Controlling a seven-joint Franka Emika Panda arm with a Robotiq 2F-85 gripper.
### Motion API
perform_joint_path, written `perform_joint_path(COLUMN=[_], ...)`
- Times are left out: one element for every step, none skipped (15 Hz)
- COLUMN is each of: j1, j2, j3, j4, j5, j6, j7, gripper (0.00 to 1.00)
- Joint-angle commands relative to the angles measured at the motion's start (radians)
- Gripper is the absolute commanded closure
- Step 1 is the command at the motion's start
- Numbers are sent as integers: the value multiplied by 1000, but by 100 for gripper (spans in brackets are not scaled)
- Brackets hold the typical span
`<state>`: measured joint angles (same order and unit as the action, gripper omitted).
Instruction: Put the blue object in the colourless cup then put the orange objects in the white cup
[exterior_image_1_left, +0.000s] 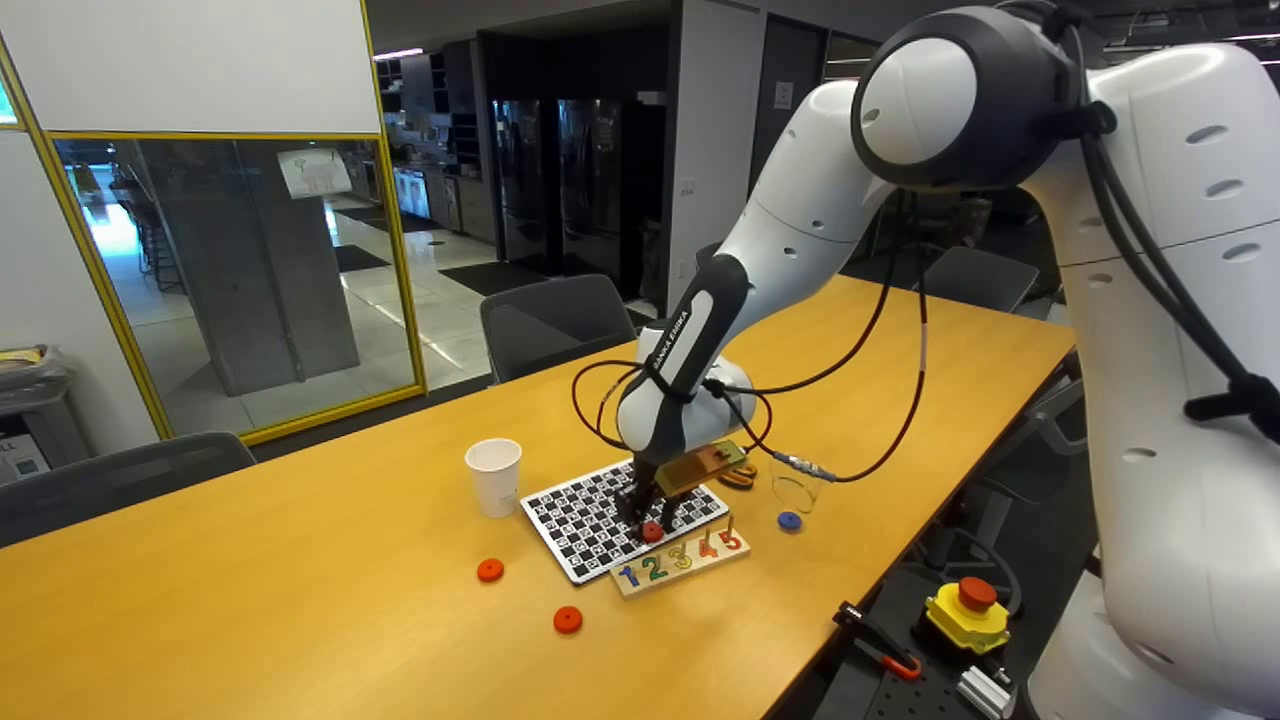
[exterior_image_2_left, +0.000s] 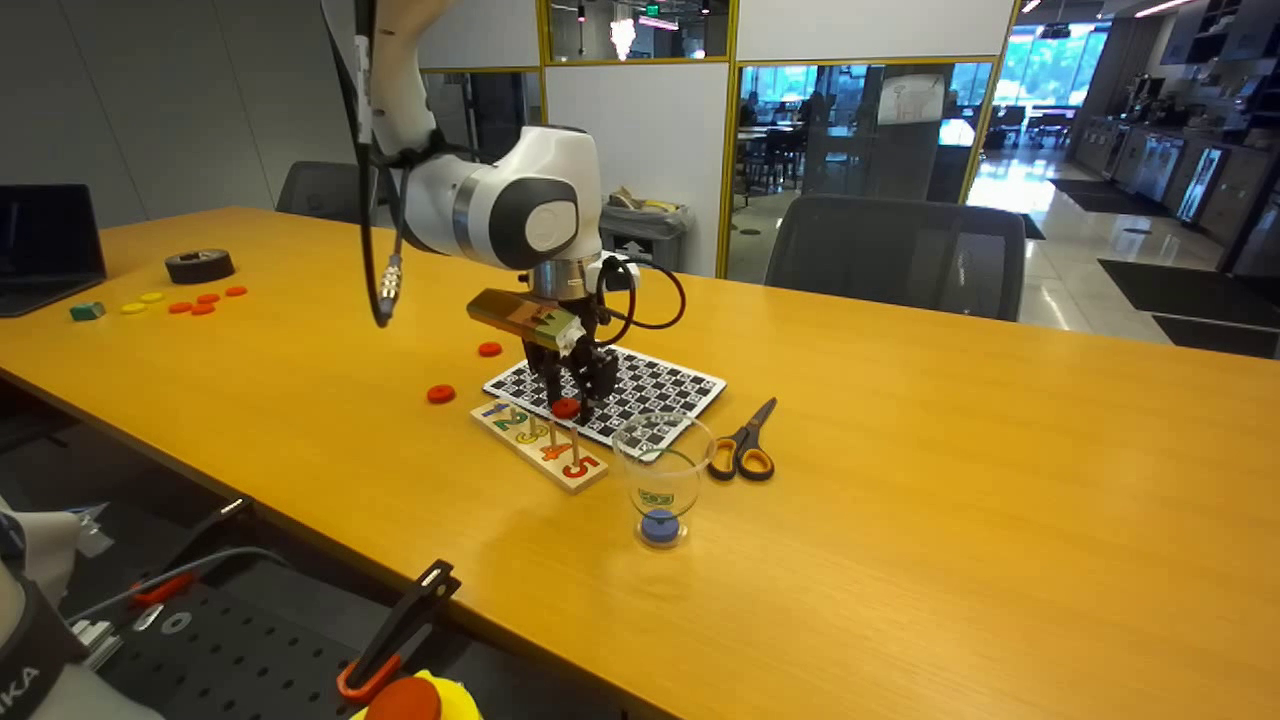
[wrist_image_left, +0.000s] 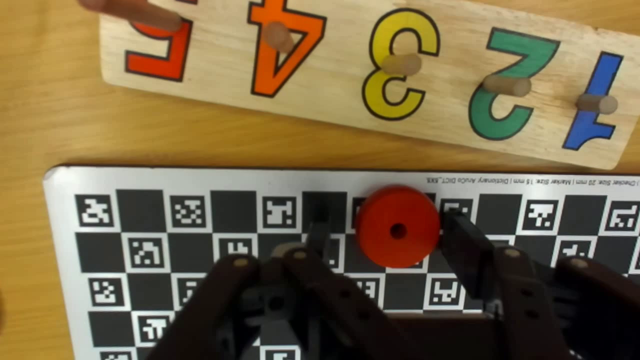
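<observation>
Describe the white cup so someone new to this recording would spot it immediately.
On the wooden table, in an exterior view, find the checkerboard. The white cup stands upright just beside its left corner in that view. Its opaque walls set it apart from the transparent cup.

Around mid-frame, both exterior views show three red discs (exterior_image_1_left: 568, 623), one blue disc (exterior_image_1_left: 789, 522), one clear cup (exterior_image_2_left: 656, 497), one board (exterior_image_2_left: 665, 385), one pegboard (exterior_image_2_left: 531, 453), one scissors (exterior_image_2_left: 751, 432). In an exterior view, upper left: four orange discs (exterior_image_2_left: 203, 309), two yellow discs (exterior_image_2_left: 133, 309), one green block (exterior_image_2_left: 87, 312), one black roll (exterior_image_2_left: 199, 269), one laptop (exterior_image_2_left: 45, 240). One white cup (exterior_image_1_left: 494, 480) stands left of centre in an exterior view; five pegs (wrist_image_left: 404, 65) line the wrist view's top.
</observation>
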<state>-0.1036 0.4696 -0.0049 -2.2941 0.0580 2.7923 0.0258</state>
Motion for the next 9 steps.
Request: perform_joint_path(j1=[-16,-12,1,12,36,63,100,123,151], j2=[-9,-14,-24,-31,-41,-47,-56,-63,-73], j3=[19,17,6,-2,-18,-38,-62,-75,-86], j4=[-10,-9,-5,-2,3,10,25,39,66], j5=[34,32,19,8,-12,-35,-68,-92,-118], j6=[18,10,-3,-11,-14,-12,-16,-21,-26], j7=[-28,-26,-15,-8,10,32,59,72,92], gripper=[71,79,80,78,78,78,78,78,78])
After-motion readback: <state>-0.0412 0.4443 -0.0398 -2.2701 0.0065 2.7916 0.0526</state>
